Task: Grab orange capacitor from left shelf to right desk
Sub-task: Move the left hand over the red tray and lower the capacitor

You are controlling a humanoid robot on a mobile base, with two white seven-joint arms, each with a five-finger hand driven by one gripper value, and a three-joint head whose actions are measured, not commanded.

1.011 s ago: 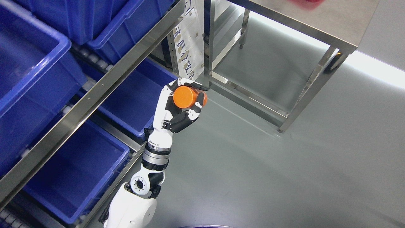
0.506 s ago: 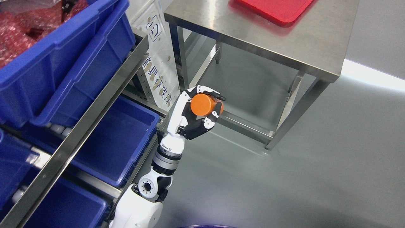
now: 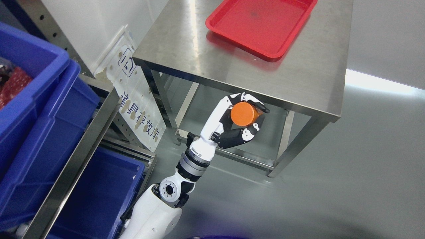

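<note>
My left hand (image 3: 244, 114) holds the orange capacitor (image 3: 244, 113), a short orange cylinder, with its fingers curled around it. The hand hangs in the air just in front of the near edge of the steel desk (image 3: 186, 49), above the level of the top. A red tray (image 3: 262, 23) lies on the desk's far right part. The shelf (image 3: 76, 159) with blue bins stands at the left. The right arm does not show.
Blue bins (image 3: 36, 109) fill the shelf at the left, one at the top left holding red material (image 3: 13, 84). A white sign with characters (image 3: 139, 113) leans between shelf and desk. Grey floor (image 3: 348, 172) spreads to the right.
The camera has swung right and up, bringing the desk top and most of the red tray into view. The left hand, still holding the capacitor, has moved right toward the desk's front edge.
</note>
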